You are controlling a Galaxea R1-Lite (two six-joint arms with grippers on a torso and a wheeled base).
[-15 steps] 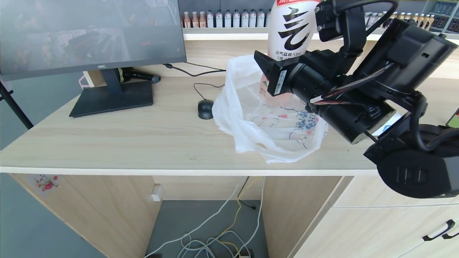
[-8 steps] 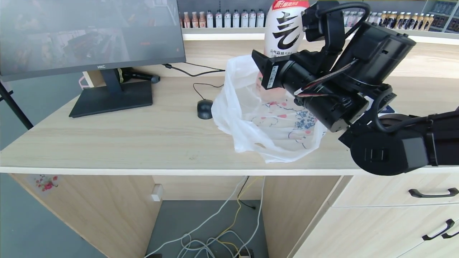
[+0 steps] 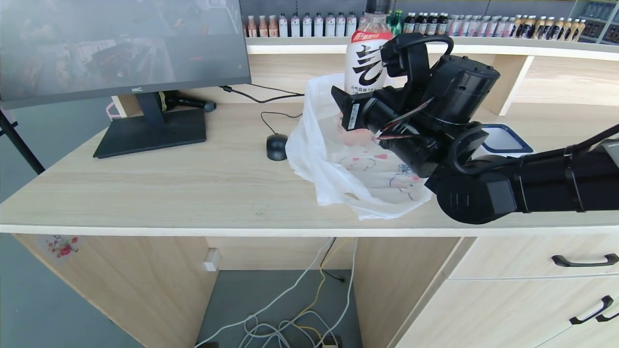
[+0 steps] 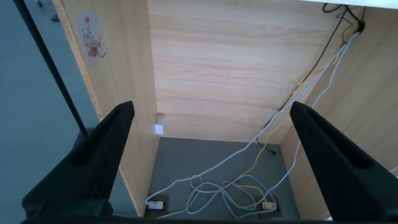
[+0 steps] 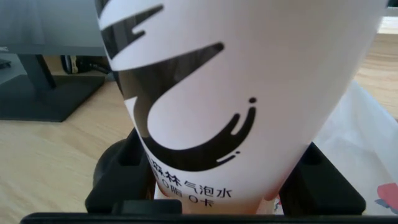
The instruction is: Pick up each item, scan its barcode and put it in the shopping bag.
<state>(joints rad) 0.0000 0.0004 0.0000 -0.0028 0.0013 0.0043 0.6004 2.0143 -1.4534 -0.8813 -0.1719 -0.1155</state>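
A tall bottle (image 3: 363, 67) with a white label, bold black brush strokes and a dark cap stands upright over the mouth of the white plastic shopping bag (image 3: 353, 166). My right gripper (image 3: 360, 118) is shut on its lower body. Up close in the right wrist view the bottle (image 5: 242, 93) sits between the two black fingers (image 5: 118, 174). The bag lies open near the counter's front edge, with prints on its plastic. My left gripper (image 4: 211, 168) hangs below the counter, open, with nothing between its fingers.
A monitor (image 3: 121, 48) on a black stand sits at the back left, a black mouse (image 3: 277, 146) and its cable beside the bag. A blue-rimmed tray (image 3: 505, 140) lies to the right behind my arm. Bottles line the far shelf (image 3: 309, 24). Cables hang under the counter (image 4: 261, 155).
My right arm has carried the bottle down and away from the camera, lowering it toward the bag's mouth. The bottle's cap has come into sight. The blue-rimmed tray is uncovered.
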